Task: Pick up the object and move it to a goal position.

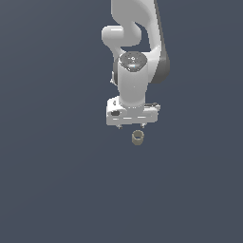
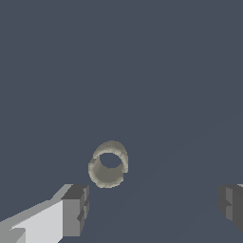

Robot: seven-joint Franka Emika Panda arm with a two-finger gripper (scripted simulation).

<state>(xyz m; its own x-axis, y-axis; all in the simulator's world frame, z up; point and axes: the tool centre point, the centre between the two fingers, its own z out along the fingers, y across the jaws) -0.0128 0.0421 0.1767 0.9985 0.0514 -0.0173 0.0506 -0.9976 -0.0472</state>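
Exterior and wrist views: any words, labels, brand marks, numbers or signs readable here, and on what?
None can be read in either view.
The white arm is unmarked.
The claw carries no text.
The tan ring is plain.
The grey floor is blank.

Plain, uniform dark blue-grey ground surface [image 1: 52,190] fills both the exterior and wrist views, unmarked and featureless, with only faint shading visible across it
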